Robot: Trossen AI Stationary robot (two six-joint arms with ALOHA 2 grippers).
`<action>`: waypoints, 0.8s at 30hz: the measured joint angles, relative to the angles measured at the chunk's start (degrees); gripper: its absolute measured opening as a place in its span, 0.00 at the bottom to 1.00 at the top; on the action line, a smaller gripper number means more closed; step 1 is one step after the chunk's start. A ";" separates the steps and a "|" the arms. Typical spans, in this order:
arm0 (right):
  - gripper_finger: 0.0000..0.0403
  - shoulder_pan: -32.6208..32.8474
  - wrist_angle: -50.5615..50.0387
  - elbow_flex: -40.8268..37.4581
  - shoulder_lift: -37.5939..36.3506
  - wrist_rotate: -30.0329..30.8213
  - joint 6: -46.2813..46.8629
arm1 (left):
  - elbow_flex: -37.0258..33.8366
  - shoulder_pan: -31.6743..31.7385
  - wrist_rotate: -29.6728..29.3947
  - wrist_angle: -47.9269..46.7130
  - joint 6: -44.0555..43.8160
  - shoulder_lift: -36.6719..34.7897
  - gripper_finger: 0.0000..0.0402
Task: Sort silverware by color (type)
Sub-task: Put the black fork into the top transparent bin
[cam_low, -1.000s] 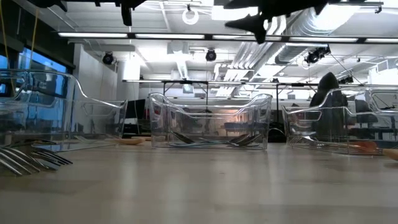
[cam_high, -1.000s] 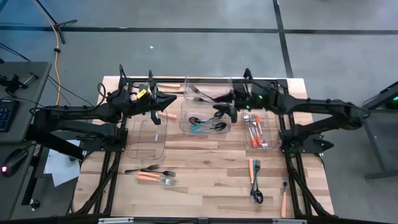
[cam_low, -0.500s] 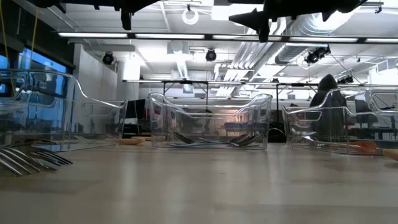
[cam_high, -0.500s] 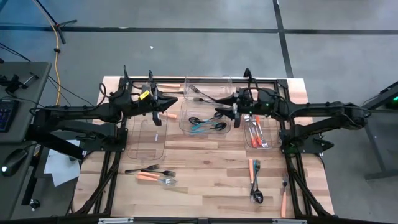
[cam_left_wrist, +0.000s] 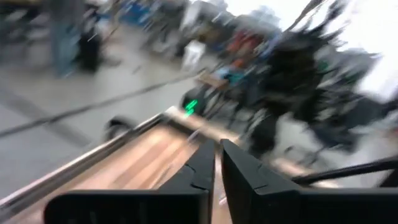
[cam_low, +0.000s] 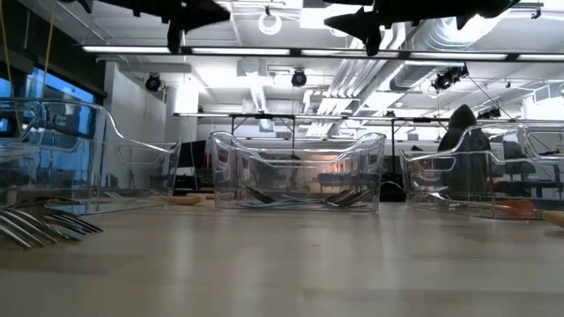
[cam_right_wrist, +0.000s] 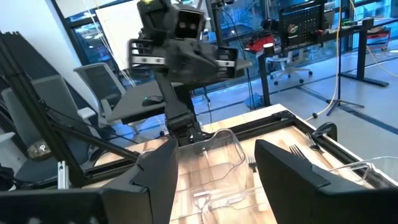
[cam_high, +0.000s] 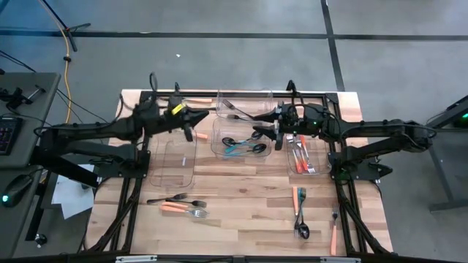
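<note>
Light wooden plank table [cam_high: 241, 215] inside a black frame. Sitting on it – four clear plastic bins: left bin [cam_high: 174, 162], middle bin [cam_high: 241, 136], right bin [cam_high: 302, 155], and one behind the middle bin. Loose orange-handled and black silverware near the front-left [cam_high: 179, 204], more orange, teal and black pieces front-right [cam_high: 301, 208] – plus an orange-handled piece by the far edge [cam_high: 196, 100].

Two arms reach over the surface [cam_high: 241, 219]. Four clear bins show: the left bin [cam_high: 174, 162], the middle bin [cam_high: 243, 124], the right bin [cam_high: 302, 155] and one behind the middle bin. The silverware [cam_high: 238, 143] is too small and overlapped to count exactly.
</note>
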 joint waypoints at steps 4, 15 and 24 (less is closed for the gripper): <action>0.49 -0.15 -0.02 0.00 0.00 0.17 0.02 | 8.33 6.95 -0.92 -19.24 1.92 3.33 0.15; 0.49 -0.15 -0.02 0.00 0.00 0.17 2.43 | 26.81 33.16 11.35 -45.62 13.36 25.09 0.36; 0.49 -0.15 -0.07 0.00 0.02 0.19 2.34 | 31.83 37.84 16.99 -53.58 23.39 40.03 0.37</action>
